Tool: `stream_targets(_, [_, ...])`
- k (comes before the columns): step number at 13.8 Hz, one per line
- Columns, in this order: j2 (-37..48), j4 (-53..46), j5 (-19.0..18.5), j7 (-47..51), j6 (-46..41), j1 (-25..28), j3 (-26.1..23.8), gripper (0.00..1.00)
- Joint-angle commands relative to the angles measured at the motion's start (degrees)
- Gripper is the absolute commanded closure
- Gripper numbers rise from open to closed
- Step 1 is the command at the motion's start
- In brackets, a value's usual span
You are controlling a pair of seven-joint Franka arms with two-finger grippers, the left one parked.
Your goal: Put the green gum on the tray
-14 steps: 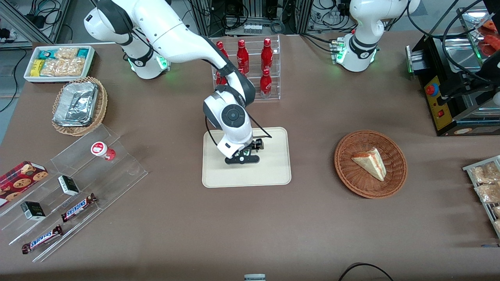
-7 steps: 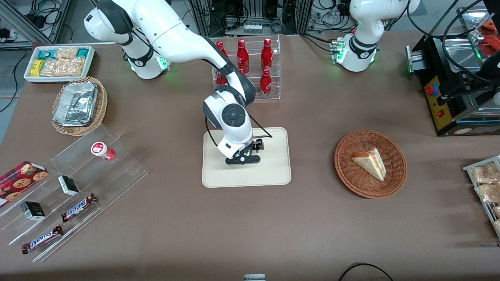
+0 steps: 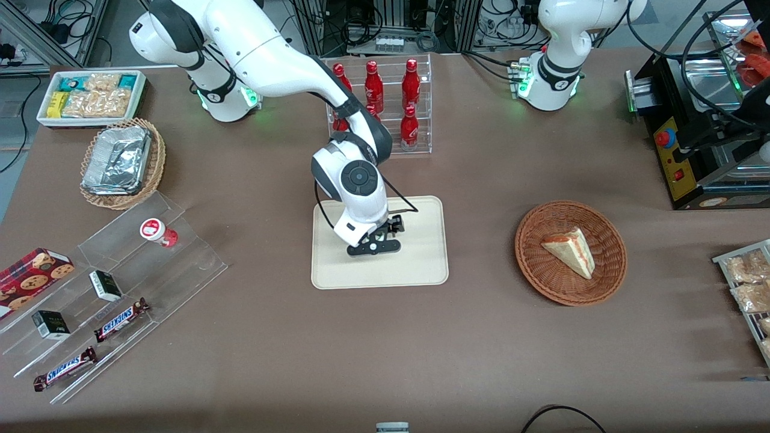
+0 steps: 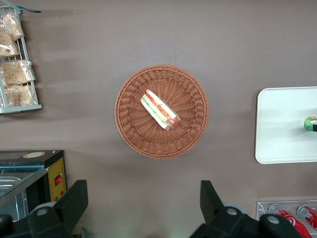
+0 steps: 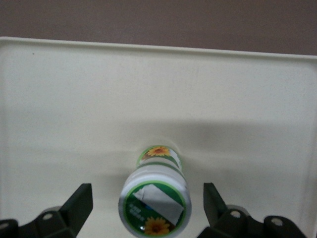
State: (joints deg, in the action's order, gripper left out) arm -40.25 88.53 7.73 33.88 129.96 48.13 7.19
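The working arm's links were glossy white with dark grey joint bands; a round dark grey cap marked the wrist housing. A thin black cable looped from the wrist. Its base ring glowed green. The gripper (image 3: 374, 246) was black, with two matte black fingers (image 5: 79, 206) spread wide.

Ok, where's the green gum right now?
The green gum stands upright on the tray, between the open fingers of the hand, which touch neither side of it. The left wrist view shows it at the picture's edge.
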Motion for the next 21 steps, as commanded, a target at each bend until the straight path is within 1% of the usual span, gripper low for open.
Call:
stream_targets(1, [1.22, -0.99, -0.7, -0.83, -2.24, -0.5, 0.1, 0.01])
stream_targets(5, [4.03, -0.99, -0.7, -2.15, -6.82, -1.02, 0.36, 0.01])
stream_targets(9, [8.16, -1.08, -0.7, -4.87, -12.79, -2.86, 0.36, 0.01])
stream_targets(14, [13.35, -1.08, -0.61, -11.28, -21.4, -6.64, 0.28, 0.01])
stream_targets(18, [16.08, -1.08, -0.61, -15.32, -26.06, -9.63, 0.28, 0.01])
stream_targets(21, [18.45, -0.47, -0.52, -18.41, -27.83, -12.44, 0.19, 0.01])
